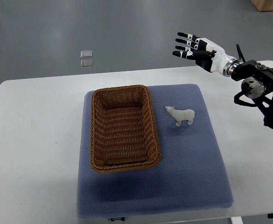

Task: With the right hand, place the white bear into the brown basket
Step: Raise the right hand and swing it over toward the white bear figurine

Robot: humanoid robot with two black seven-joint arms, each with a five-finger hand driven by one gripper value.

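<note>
A small white bear stands upright on the blue mat, just right of the brown wicker basket. The basket holds nothing. My right hand hovers above the table's far edge, up and to the right of the bear and well clear of it. Its fingers are spread and point left, holding nothing. The right arm enters from the right edge. My left arm is out of sight.
The mat lies on a white table, with grey floor beyond. A small clear object rests on the floor past the far edge. A brown box corner shows at top right.
</note>
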